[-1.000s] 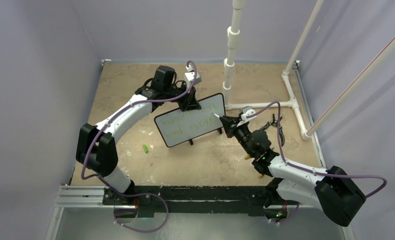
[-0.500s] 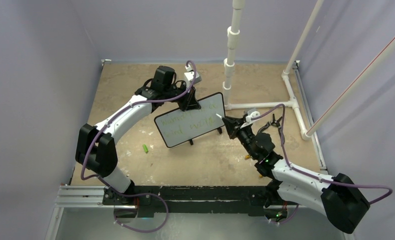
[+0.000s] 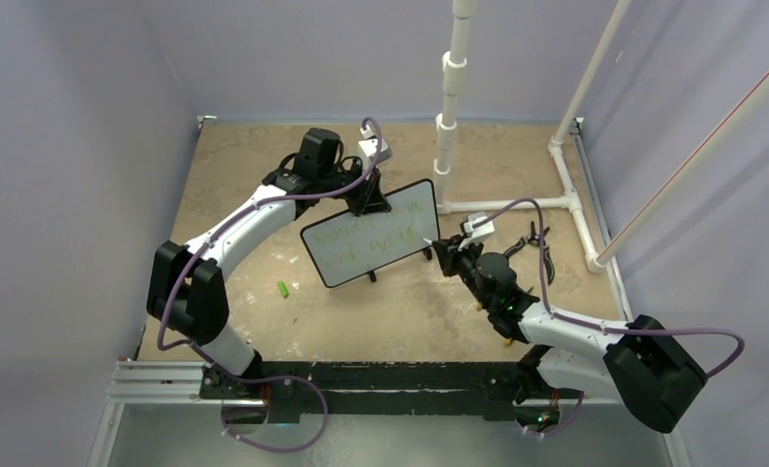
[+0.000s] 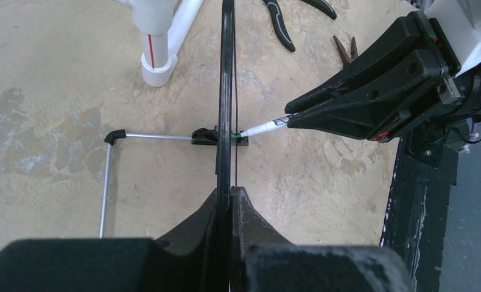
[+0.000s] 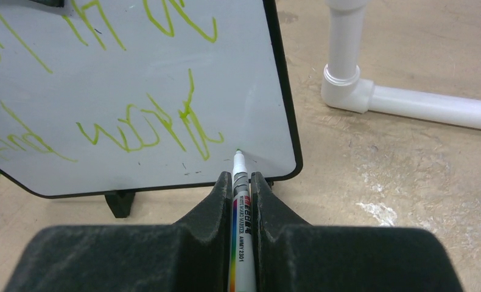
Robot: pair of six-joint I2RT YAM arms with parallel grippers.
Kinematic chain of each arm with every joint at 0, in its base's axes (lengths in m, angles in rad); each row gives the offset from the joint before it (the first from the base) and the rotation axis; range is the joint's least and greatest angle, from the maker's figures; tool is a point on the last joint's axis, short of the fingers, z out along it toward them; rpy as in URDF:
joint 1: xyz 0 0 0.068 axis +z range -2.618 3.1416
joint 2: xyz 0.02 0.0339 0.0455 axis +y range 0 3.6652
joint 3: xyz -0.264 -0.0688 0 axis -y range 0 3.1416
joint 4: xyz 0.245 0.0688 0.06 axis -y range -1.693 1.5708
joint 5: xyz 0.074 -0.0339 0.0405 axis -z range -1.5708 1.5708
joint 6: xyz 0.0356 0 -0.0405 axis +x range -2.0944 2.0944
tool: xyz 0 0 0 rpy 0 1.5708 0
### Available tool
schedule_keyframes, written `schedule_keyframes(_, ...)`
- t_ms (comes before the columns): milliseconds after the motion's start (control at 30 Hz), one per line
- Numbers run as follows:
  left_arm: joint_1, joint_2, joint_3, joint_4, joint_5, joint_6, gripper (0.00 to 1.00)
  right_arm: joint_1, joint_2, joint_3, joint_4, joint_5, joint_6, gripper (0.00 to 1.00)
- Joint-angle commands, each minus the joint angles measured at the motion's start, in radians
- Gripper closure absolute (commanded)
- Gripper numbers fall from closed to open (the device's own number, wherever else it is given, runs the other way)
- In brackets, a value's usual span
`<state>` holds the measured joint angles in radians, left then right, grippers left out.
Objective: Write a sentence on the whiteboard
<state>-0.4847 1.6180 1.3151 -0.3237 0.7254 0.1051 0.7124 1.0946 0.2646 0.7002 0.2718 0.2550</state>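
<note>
The whiteboard [image 3: 371,235] stands tilted on its black feet mid-table, with the green sentence [image 3: 366,239] in two lines across it. My left gripper [image 3: 369,202] is shut on its top edge; the left wrist view shows the board [image 4: 227,91] edge-on between the fingers [image 4: 250,210]. My right gripper [image 3: 439,245] is shut on a white marker [image 5: 242,219]. The marker's green tip [image 5: 238,152] touches the board [image 5: 134,79] near its lower right corner, just right of the last green word [image 5: 153,131].
A white PVC pipe frame [image 3: 517,204] stands behind and right of the board. Black pliers [image 3: 539,243] lie to the right. A green marker cap [image 3: 283,289] lies on the table left of the board. Two black feet show under the board.
My right gripper has shifted the marker tip down the board's right side toward the lower right corner, and its wrist has turned. The left gripper and the board have stayed put.
</note>
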Motion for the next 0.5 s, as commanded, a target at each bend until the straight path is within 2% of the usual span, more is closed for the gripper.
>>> schedule_keyframes(0,-0.028,0.04,-0.059,-0.057,0.003,0.001,1.0,-0.002,0.009,0.05,0.013,0.038,0.018,1.0)
schedule_keyframes(467,-0.027,0.039,-0.059,-0.056,0.02,0.001,1.0,-0.002,0.033,0.06,0.017,0.058,0.018,1.0)
